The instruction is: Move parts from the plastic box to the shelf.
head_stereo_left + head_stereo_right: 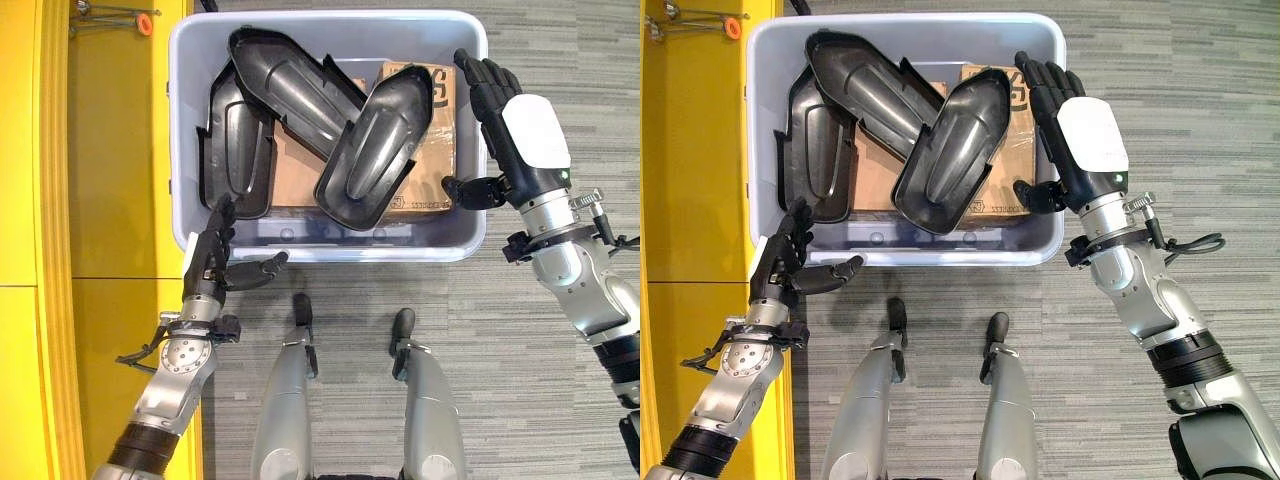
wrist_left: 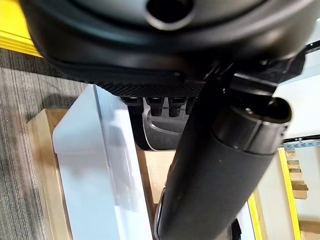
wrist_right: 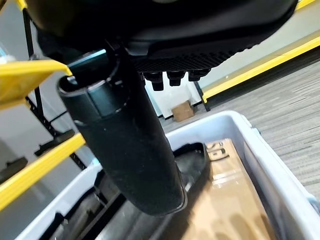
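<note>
Three black moulded parts (image 1: pixel 372 145) are stacked crosswise in the box (image 1: pixel 330 245) on cardboard (image 1: pixel 425 105). The left hand (image 1: pixel 208 262) is spread open at the near rim, the right hand (image 1: pixel 495 110) open over the right wall. A yellow shelf (image 1: pixel 100 150) lies left.

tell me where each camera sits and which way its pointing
Left eye view: on the head, looking down at the plastic box of black parts; left hand and right hand, both open.
Right eye view: beside it, same scene slightly offset.
Left wrist view: on the left wrist, along the thumb toward the box wall.
Right wrist view: on the right wrist, along its thumb into the box.
Shared: all four show the box and parts.
</note>
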